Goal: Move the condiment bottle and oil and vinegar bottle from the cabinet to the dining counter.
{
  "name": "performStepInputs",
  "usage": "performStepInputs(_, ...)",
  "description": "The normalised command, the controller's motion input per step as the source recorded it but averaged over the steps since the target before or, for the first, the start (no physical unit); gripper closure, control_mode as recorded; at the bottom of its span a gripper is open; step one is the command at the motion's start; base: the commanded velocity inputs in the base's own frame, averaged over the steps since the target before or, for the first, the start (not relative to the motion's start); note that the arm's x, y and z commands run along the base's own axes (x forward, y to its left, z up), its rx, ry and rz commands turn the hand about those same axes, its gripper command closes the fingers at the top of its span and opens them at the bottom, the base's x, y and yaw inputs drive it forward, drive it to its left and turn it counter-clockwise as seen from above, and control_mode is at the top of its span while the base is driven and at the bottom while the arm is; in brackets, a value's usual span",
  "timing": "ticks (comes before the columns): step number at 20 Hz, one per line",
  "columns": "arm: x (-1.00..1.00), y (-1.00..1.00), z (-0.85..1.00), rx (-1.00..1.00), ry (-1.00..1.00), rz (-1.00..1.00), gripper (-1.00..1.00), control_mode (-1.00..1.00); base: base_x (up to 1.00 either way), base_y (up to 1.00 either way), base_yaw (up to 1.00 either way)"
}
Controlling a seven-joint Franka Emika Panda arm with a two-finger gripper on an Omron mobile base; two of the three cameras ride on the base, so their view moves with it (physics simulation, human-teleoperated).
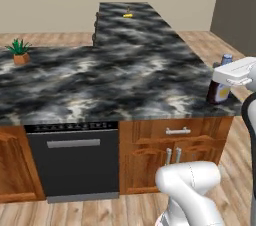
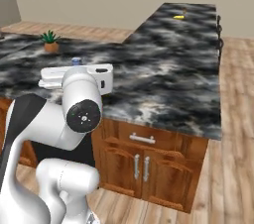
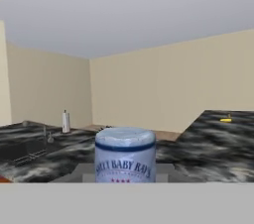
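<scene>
1. Far left, a small potted plant is seen on the dining counter.
2. At the right edge, the condiment bottle is held in the air.
3. It is squeezed tight by the gripper.

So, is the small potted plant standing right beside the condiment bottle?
No, the potted plant stands at the counter's far left, while the condiment bottle is held up in the gripper.

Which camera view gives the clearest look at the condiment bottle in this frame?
The left base view: the condiment bottle is held up in front of the dining counter's right end, showing its blue cap, dark body and label, partly behind the white hand. The hand view shows just its cap and label top, close up. The right base view shows just its blue cap above the hand.
</scene>
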Motion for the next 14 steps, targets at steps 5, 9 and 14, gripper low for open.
performStepInputs(5, 0.00, 0.00, 0.00, 0.00, 0.00, 0.00, 1.00, 1.00, 0.12, -1.00, 0.13)
performStepInputs(9, 0.00, 0.00, 0.00, 0.00, 0.00, 0.00, 1.00, 1.00, 0.19, -0.93, 0.17)
performStepInputs(14, 0.00, 0.00, 0.00, 0.00, 0.00, 0.00, 1.00, 1.00, 0.28, -0.94, 0.17)
